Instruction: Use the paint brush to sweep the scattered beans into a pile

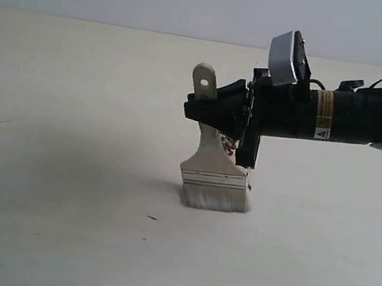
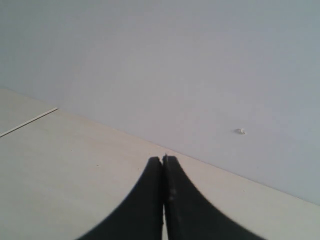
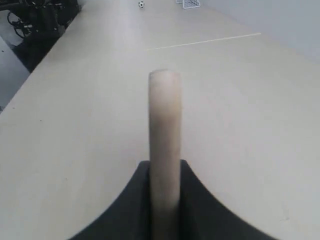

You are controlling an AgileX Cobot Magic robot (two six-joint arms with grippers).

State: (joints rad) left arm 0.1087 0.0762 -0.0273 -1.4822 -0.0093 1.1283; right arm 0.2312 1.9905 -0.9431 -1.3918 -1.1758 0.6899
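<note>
The paint brush stands almost upright in the middle of the surface. Its bristles rest on the surface, its handle leans slightly left, and its wide edge runs left to right. My right fingers clamp the handle from the right, parted only by its thickness. A few reddish beans show just behind the brush on its far side. Most are hidden, so I judge the next stroke lies that way. My left fingers are pressed together, empty, and away from the brush.

Pale cream table; paint brush stands bristles-down on it. Beans just behind brush, dark fleck near brush.
</note>
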